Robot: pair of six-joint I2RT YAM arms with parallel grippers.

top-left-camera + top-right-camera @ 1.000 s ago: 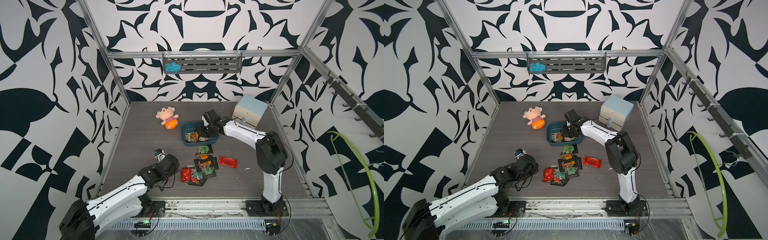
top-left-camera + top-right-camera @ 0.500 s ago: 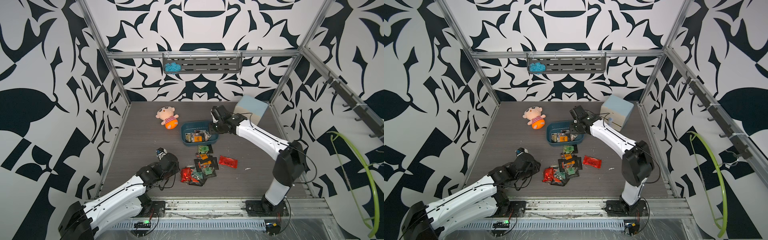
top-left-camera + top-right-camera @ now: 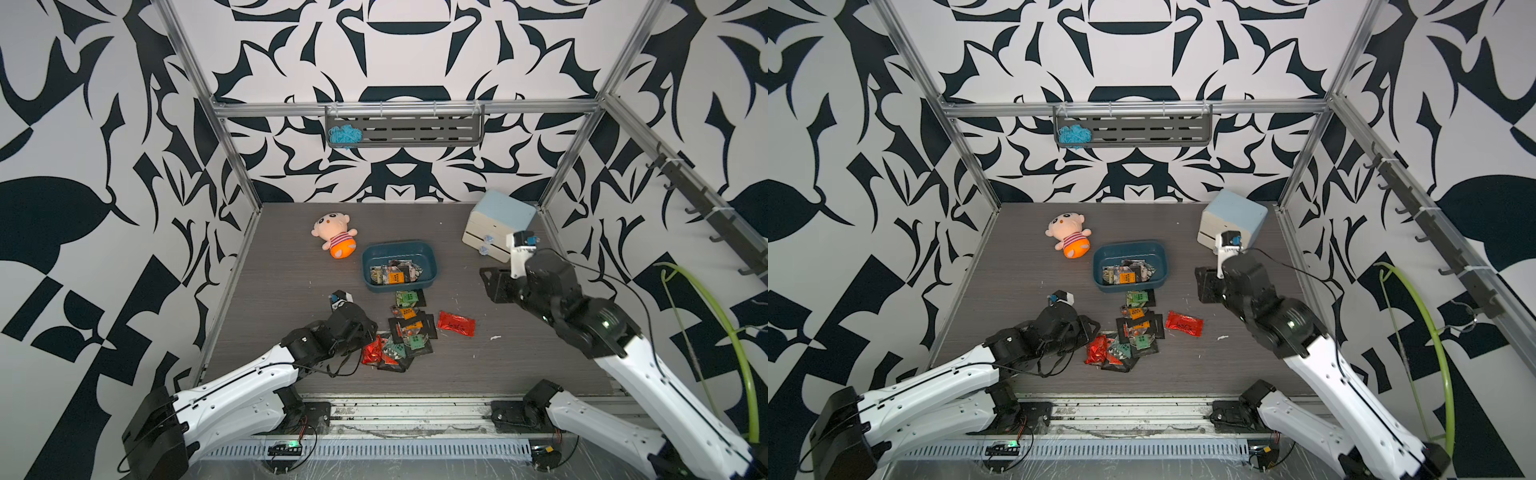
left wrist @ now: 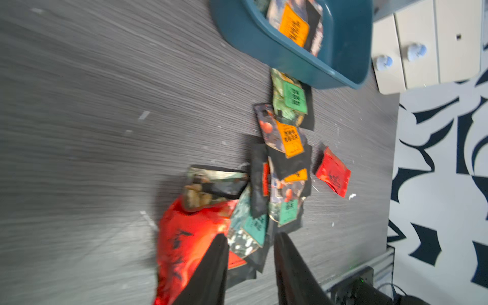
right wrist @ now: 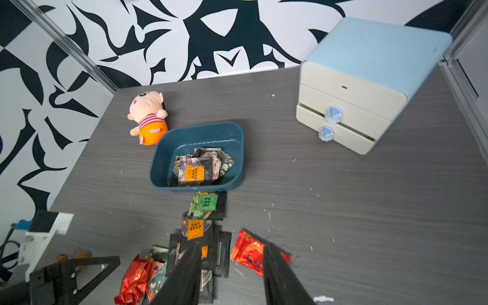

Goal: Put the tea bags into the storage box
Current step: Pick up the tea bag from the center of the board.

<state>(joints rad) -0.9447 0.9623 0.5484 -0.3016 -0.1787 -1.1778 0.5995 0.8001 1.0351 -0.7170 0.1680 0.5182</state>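
Swung back from the box (image 3: 399, 246), the right claw (image 3: 490, 282) is hovering well apart from it in a top view, the left claw (image 4: 249, 237) is hanging narrowly open over loose tea bags (image 4: 287, 137) in its wrist view, and the right claw's fingers (image 5: 184, 269) are gaping empty in theirs, box ahead.

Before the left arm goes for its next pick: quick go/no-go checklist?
1. Left gripper open: ok. Its jaws are apart above the pile, with nothing pinched.
2. Right gripper empty: ok. Its jaws are apart and it is raised, clear of the box.
3. Storage box ready: ok. It is upright and holds a few tea bags; its far half is bare.
4. Single bag isolated under the left gripper: not ok. The loose tea bags overlap.
5. Lone red sachet easy to pick: ok. It lies apart from the pile.
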